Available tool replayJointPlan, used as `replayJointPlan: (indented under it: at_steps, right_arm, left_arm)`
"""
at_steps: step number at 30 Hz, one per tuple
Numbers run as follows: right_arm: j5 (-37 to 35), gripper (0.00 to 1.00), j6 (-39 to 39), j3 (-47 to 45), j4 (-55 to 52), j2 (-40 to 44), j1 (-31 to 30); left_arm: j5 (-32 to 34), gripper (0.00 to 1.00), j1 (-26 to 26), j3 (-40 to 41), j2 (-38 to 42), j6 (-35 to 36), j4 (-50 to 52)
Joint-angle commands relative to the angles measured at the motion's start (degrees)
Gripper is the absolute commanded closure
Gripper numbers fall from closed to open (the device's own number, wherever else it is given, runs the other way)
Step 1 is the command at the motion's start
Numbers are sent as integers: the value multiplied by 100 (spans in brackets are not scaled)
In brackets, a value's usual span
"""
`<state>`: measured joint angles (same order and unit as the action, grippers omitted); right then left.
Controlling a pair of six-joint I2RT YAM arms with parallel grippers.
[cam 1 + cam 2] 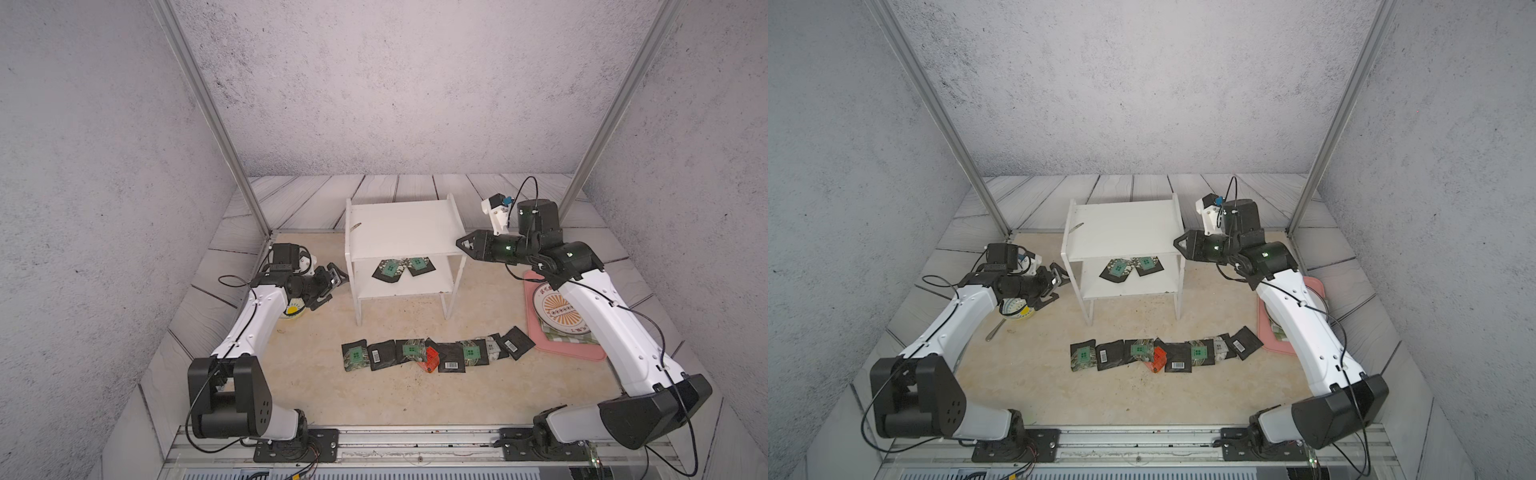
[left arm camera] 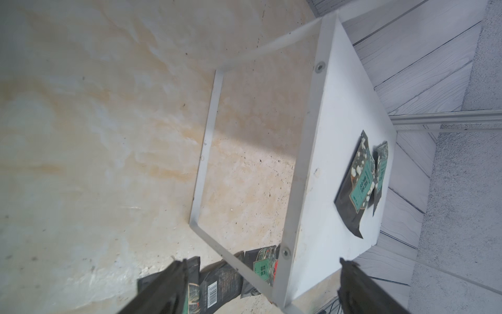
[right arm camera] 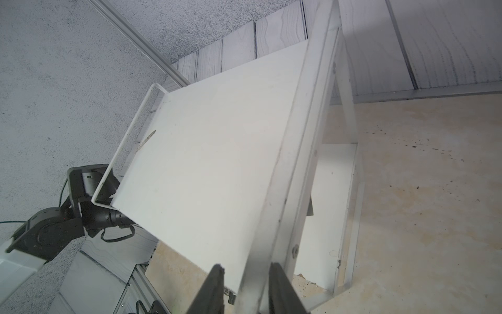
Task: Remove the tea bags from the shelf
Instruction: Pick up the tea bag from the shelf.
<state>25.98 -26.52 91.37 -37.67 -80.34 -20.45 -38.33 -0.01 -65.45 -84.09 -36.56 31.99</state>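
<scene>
Your right fingers (image 3: pixel 214 291) are narrow, set on either side of the side rail of the shelf (image 1: pixel 403 226) at top-board height. I judge this hold is there to pin the light shelf so it cannot slide while the other arm reaches in. Your left fingers (image 2: pixel 168 288) stand wide with nothing between them, just outside the opposite side of the shelf and level with the lower board. That width suits taking a flat sachet by its edge.

2 tea bags (image 1: pixel 390 269) lie on the lower board, touching each other. They are ahead of the left fingers, past the side frame and well apart from them. The top board beside the right fingers carries no bags, only a thin scrap (image 1: pixel 355 225). About 8 more lie in an overlapping row of sachets (image 1: pixel 469 352) on the worktop (image 1: pixel 316 395), lower than both sets of fingers and in front of the shelf's legs. So the task looks mostly done.

The bags are black with green square labels. The left wrist view shows lines of print on them, too blurred to read. 3 sachets in the row show white barcode stickers (image 1: pixel 451 365), and 1 is red-orange (image 1: pixel 431 358). The plate (image 1: pixel 555 309) on the pink tray (image 1: pixel 577 353), under your right arm, has red characters round its rim that I cannot read.
</scene>
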Motion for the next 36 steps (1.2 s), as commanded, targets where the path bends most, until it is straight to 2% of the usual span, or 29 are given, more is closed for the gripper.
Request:
replayJointPlan:
  at_steps: [1,7,15,22,29,36]
  right_arm:
    - [-40,68,7,-67,-338,84,-12]
    - [-31,68,5,-71,-309,51,-10]
    - [-32,68,7,-67,-303,18,-11]
    - [-22,68,7,-98,-294,3,-11]
    - [-20,68,-15,-144,-272,1,-10]
    - [-23,68,-20,-181,-267,27,-11]
  left_arm:
    - [-503,10,36,-281,-270,-95,-296]
    - [-755,10,-21,-513,-649,-200,-624]
    - [-900,9,-427,-1053,-1378,-229,-695]
    - [-1317,9,-697,-1319,-1881,-191,-863]
    - [-1345,8,-899,-1375,-2089,-134,-877]
    - [-1062,10,-1053,-1428,-2265,34,-639]
